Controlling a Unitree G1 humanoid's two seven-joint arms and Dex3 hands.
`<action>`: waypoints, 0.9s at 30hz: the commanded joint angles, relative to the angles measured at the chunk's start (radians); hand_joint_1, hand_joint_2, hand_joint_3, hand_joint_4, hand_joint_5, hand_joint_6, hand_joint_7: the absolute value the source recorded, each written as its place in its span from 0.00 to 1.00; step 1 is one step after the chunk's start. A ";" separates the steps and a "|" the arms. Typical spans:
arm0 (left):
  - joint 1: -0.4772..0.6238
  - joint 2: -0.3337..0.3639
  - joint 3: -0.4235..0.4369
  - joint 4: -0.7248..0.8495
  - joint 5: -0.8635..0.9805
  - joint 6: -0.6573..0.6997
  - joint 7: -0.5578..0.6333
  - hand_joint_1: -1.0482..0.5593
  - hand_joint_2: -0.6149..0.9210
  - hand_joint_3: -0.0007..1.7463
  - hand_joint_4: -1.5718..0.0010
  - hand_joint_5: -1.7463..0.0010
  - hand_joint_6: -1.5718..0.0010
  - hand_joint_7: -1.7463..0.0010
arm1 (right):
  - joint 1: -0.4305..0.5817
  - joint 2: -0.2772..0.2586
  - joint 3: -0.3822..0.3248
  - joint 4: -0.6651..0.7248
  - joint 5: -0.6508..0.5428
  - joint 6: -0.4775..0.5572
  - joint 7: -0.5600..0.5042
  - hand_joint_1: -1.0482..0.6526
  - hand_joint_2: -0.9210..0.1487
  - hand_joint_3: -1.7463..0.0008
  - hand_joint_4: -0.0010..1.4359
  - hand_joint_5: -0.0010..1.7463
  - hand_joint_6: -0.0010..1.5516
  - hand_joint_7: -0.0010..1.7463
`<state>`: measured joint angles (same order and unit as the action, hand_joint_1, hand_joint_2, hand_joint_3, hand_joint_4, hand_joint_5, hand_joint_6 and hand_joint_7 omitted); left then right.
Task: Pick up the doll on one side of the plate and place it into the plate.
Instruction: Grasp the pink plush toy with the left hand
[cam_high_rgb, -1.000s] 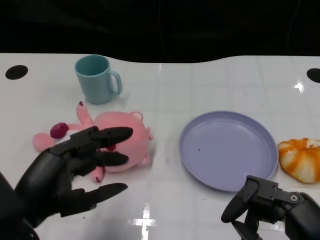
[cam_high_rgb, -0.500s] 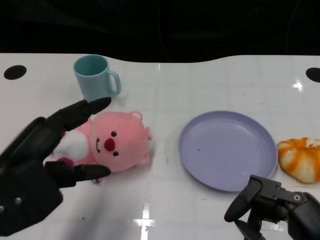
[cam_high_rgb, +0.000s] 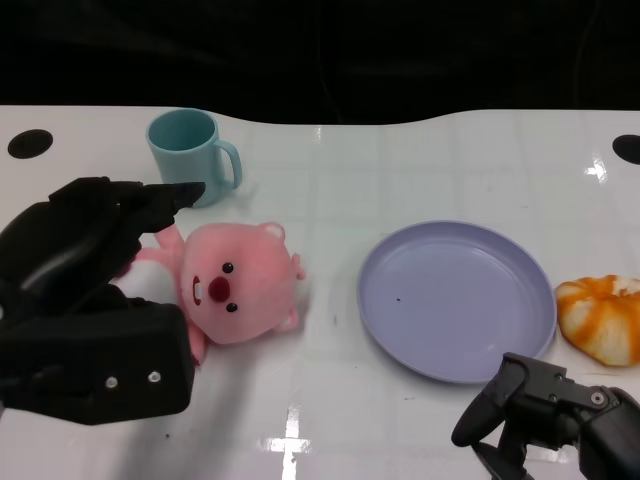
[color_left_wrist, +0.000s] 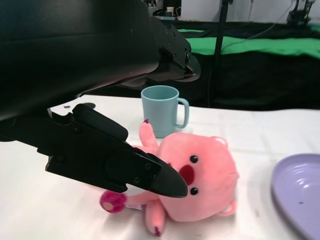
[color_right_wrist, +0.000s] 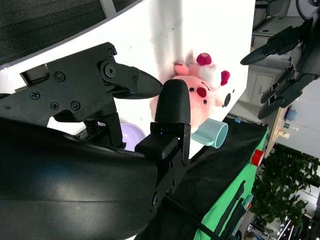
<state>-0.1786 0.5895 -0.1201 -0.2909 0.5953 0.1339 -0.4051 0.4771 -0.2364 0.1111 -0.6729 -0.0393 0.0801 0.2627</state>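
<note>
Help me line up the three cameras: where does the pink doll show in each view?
Head view: pink doll lies left of centre, between the left hand and the purple plate.
Left wrist view: lower centre, beyond the hand's fingers.
Right wrist view: small, near the upper middle, partly behind a finger.
Shared landmark: the teal mug, just behind the doll in every view.

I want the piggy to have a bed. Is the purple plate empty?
Yes, empty. The purple plate shows only its bare surface with a tiny dark speck; the pink doll lies on the table beside it.

Bright overhead light, glare on glossy table (cam_high_rgb: 300, 440), dark background, sharp focus
</note>
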 joint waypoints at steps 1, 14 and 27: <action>-0.050 0.033 -0.047 0.053 0.063 0.007 -0.036 0.23 0.99 0.01 0.99 0.82 0.87 1.00 | 0.006 -0.012 -0.014 -0.003 0.006 -0.010 0.003 0.47 0.12 0.63 0.44 0.93 0.37 0.74; -0.224 -0.009 -0.218 0.350 0.273 -0.041 0.023 0.21 0.99 0.00 1.00 0.84 0.86 1.00 | 0.013 -0.010 -0.015 0.004 0.006 -0.023 0.001 0.46 0.12 0.64 0.45 0.93 0.38 0.74; -0.368 -0.088 -0.320 0.690 0.294 -0.048 0.081 0.21 1.00 0.00 1.00 0.87 0.87 1.00 | 0.028 -0.006 -0.011 -0.016 0.008 -0.020 0.001 0.46 0.12 0.64 0.45 0.93 0.38 0.74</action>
<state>-0.5208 0.5000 -0.4317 0.3702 0.8752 0.0811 -0.3407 0.5006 -0.2367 0.1078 -0.6782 -0.0417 0.0658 0.2632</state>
